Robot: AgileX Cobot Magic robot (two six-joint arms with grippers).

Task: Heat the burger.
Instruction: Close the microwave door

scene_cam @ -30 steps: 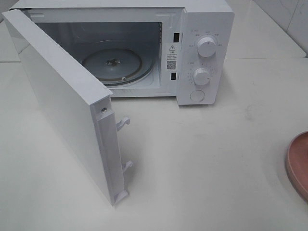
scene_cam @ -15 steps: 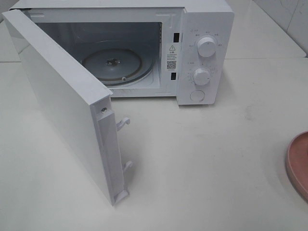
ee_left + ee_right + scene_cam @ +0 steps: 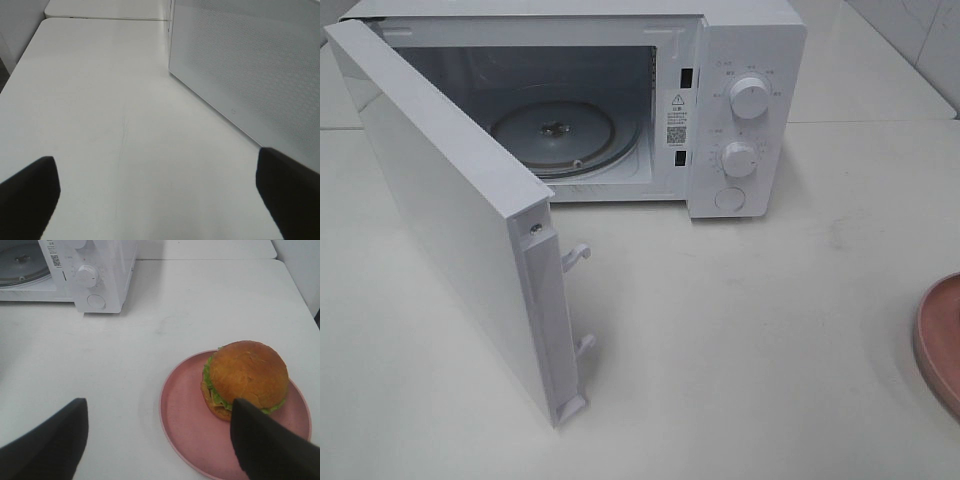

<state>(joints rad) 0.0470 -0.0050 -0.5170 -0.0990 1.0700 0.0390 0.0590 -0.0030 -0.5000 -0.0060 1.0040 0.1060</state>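
Observation:
The burger [image 3: 247,377], with a golden-brown bun and a green lettuce frill, sits on a pink plate [image 3: 185,415] in the right wrist view. My right gripper [image 3: 159,402] hovers open above the table on the near side of the plate, and its dark fingers [image 3: 45,445] touch nothing. In the exterior high view only the pink plate's rim [image 3: 942,340] shows at the right edge; the burger is out of that frame. My left gripper [image 3: 155,157] is open over bare table beside the microwave door [image 3: 250,65]. Neither arm appears in the exterior high view.
The white microwave [image 3: 745,60] stands at the back with its door [image 3: 450,220] swung wide toward the front left. Its glass turntable [image 3: 555,135] carries nothing. Two knobs and a button are on its right panel [image 3: 740,158]. White table lies between microwave and plate.

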